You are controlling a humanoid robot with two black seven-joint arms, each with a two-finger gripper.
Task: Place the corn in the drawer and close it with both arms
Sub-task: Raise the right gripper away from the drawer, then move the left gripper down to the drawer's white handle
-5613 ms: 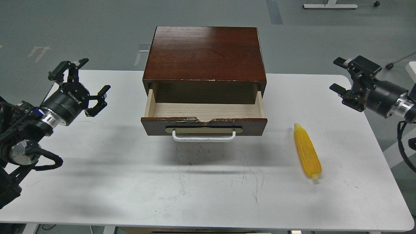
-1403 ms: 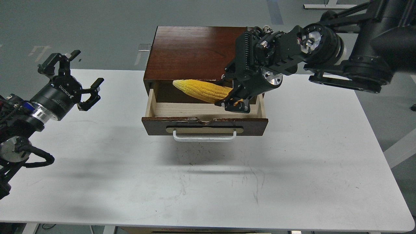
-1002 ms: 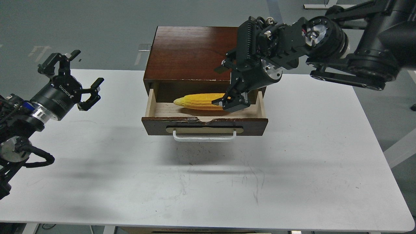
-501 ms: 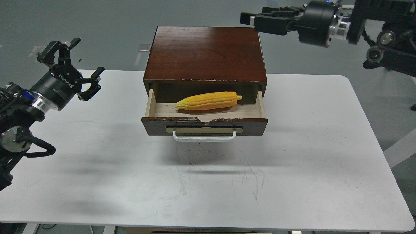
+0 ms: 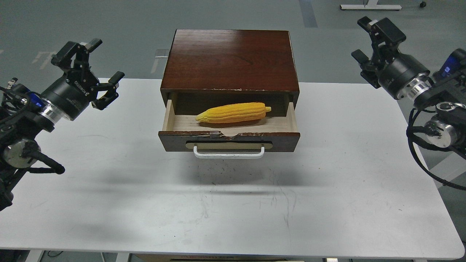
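Note:
The yellow corn (image 5: 233,112) lies on its side inside the open drawer (image 5: 229,141), tip pointing left. The drawer is pulled out of the dark reddish-brown box (image 5: 230,60), and its white bar handle (image 5: 228,153) faces me. My left gripper (image 5: 93,69) is open and empty, raised above the table's left side, well left of the drawer. My right gripper (image 5: 367,42) is open and empty, raised beyond the table's back right corner, well right of the box.
The white table (image 5: 233,203) carries only the box, with scuffed bare surface in front of the drawer and on both sides. Grey floor lies behind. A white stand base (image 5: 369,6) is at the far back right.
The right gripper carried the corn over the drawer, let it go inside, then pulled up and away to the right. The left gripper rose slightly and shifted right. The corn lies still.

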